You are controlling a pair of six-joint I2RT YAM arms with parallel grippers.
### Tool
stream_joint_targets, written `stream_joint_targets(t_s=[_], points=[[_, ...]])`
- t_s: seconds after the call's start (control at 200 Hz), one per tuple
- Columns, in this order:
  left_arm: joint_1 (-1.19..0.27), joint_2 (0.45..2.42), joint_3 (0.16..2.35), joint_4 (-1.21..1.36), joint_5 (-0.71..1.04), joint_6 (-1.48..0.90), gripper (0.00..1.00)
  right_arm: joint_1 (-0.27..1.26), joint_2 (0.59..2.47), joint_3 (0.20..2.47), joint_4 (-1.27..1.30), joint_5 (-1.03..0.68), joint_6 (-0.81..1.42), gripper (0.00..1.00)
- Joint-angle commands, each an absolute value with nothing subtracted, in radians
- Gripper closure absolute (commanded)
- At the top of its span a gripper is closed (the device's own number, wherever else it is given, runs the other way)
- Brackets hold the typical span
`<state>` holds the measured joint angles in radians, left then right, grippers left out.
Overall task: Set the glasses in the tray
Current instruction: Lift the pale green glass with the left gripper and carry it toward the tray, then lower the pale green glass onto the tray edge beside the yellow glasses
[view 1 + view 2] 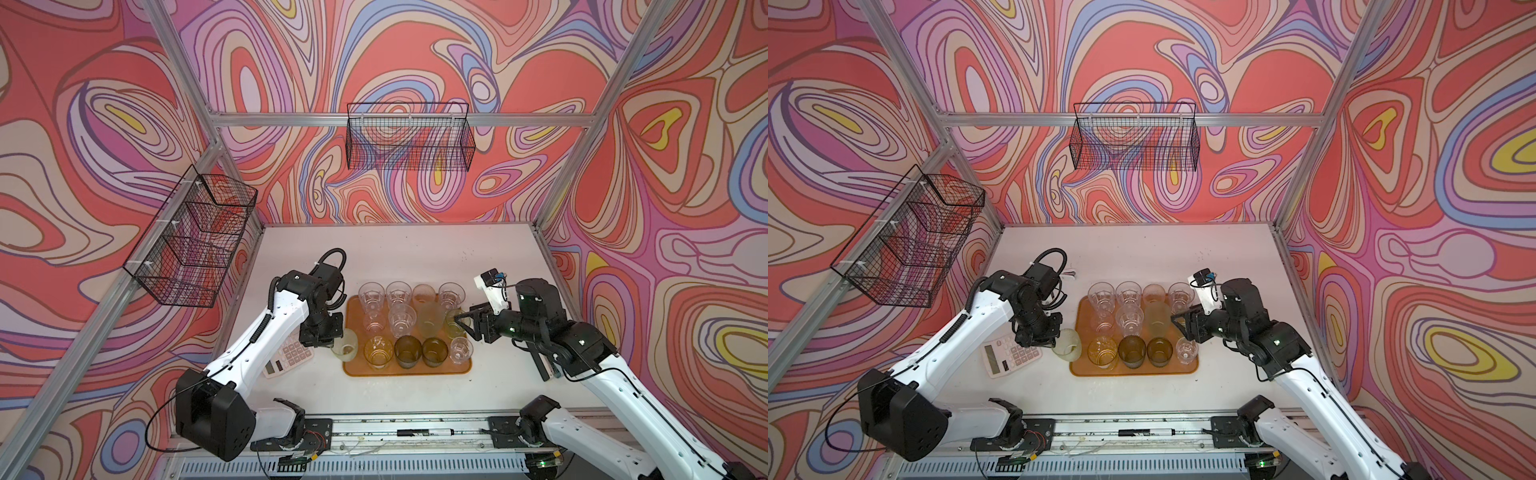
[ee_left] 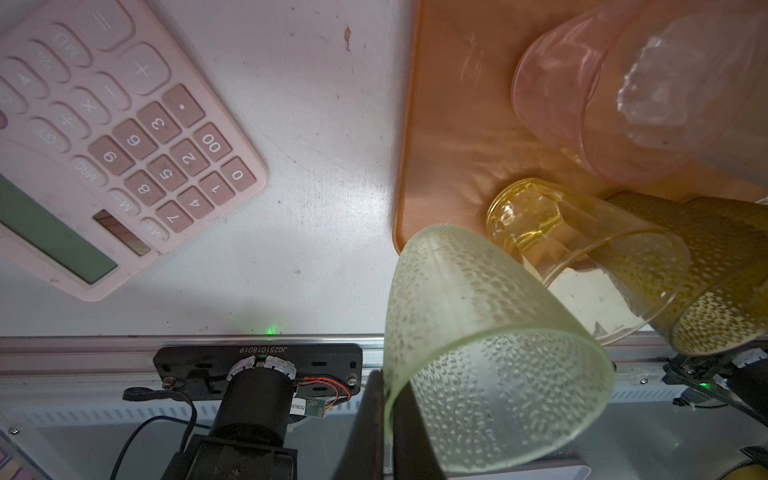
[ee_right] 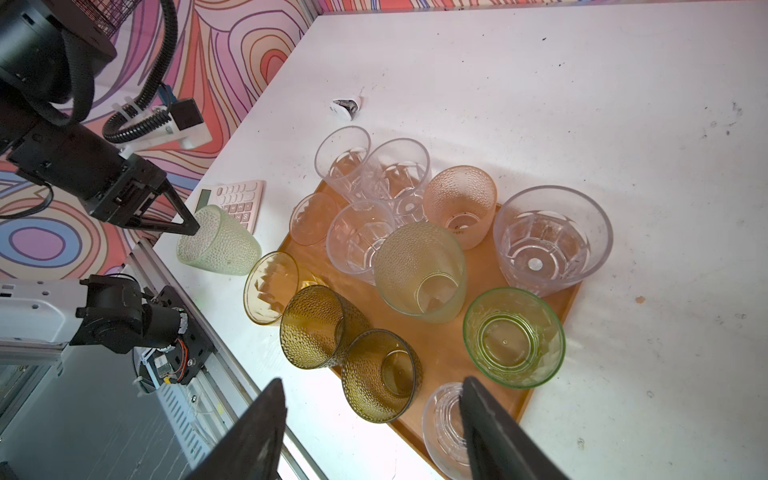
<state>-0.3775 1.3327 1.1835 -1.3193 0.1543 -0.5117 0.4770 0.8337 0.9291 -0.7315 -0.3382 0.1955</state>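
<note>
Twelve glasses point(image 3: 419, 270) were found in the tray point(image 1: 407, 371). A pale green dimpled tumbler point(image 3: 216, 245) was held beside it by the left gripper point(image 3: 189, 227); the right gripper point(image 3: 370, 384) was spread, empty.

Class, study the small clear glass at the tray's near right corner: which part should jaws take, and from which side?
Probably its rim wall, from above, on the side toward the tray's right edge. The small clear glass stands upright, mouth open, and a dark olive glass crowds its left.

Pink calculator point(image 1: 1000, 359) on table point(image 1: 1142, 257); wire basket point(image 1: 1136, 141) hanging behind.
</note>
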Motion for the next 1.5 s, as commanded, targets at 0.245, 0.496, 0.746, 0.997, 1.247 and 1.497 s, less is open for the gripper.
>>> stream_joint_targets(t_s=[0.245, 0.496, 0.746, 0.997, 1.247, 1.497], points=[[-0.345, 1.383, 1.215, -1.265, 0.173, -0.466, 1.00, 0.475, 0.830, 0.913, -0.720, -0.342, 0.187, 0.31], [-0.337, 1.424, 1.222, -1.218, 0.197, -0.461, 1.00, 0.476, 0.830, 0.913, -0.718, -0.342, 0.187, 0.31], [-0.337, 1.461, 1.219, -1.184, 0.204, -0.459, 1.00, 0.476, 0.831, 0.913, -0.718, -0.343, 0.187, 0.31], [-0.335, 1.481, 1.207, -1.155, 0.202, -0.460, 1.00, 0.476, 0.830, 0.914, -0.718, -0.344, 0.186, 0.31], [-0.335, 1.497, 1.180, -1.136, 0.186, -0.461, 1.00, 0.476, 0.828, 0.914, -0.720, -0.343, 0.186, 0.31], [-0.336, 1.503, 1.152, -1.119, 0.176, -0.459, 1.00, 0.476, 0.828, 0.914, -0.720, -0.344, 0.187, 0.31]])
